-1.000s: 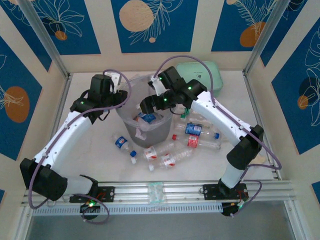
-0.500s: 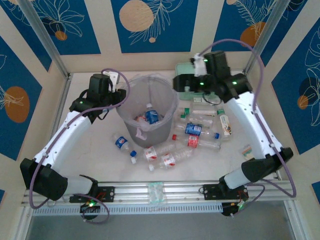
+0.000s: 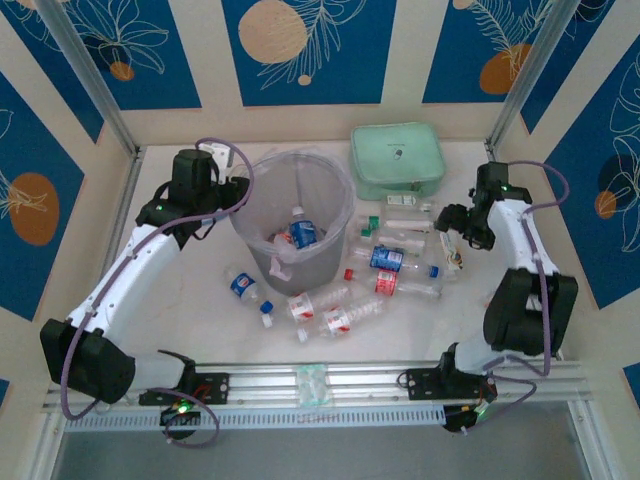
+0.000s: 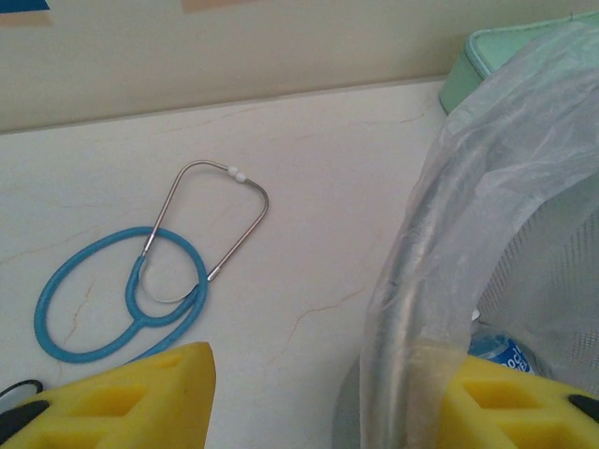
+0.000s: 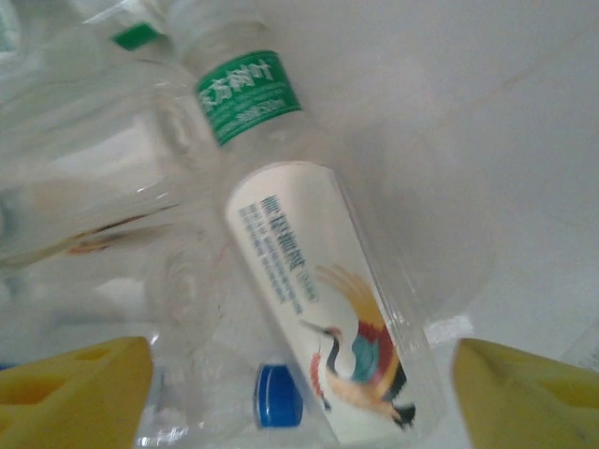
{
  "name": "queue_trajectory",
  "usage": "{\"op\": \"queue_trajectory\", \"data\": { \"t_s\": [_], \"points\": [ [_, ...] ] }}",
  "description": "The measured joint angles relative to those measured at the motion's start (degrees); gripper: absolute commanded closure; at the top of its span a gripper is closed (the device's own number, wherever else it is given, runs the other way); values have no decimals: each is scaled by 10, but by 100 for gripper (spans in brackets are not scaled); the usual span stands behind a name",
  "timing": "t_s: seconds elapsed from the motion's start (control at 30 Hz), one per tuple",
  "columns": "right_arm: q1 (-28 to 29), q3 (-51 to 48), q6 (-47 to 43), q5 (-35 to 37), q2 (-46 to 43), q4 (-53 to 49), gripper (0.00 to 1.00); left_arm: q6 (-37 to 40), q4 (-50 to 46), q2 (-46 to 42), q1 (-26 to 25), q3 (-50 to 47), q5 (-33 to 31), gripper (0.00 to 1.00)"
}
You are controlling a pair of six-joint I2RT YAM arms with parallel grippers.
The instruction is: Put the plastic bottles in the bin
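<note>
Between the wide-apart right fingers [image 5: 70, 393] lies a clear white-labelled plastic bottle [image 5: 323, 327], apparently the next pick: lower, then close.

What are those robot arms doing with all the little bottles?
They're tidying plastic bottles into the bin. The left pincer sits open astride its rim. The right pincer hangs open above a white-label bottle on the table. A few bottles are in the bin already; many more lie on the table.
</note>
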Motion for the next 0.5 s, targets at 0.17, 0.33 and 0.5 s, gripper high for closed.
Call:
{"op": "queue_trajectory", "data": {
  "t_s": [0.17, 0.33, 0.5],
  "points": [
    [-4, -12, 8, -17, 55, 23, 14, 0, 5, -2, 0, -3, 1, 46],
    [-2, -27, 19, -26, 64, 42, 13, 1, 8, -7, 1, -9, 0, 46],
    [-9, -40, 31, -30, 78, 68, 19, 1, 9, -11, 2, -12, 0, 46]
  ]
}}
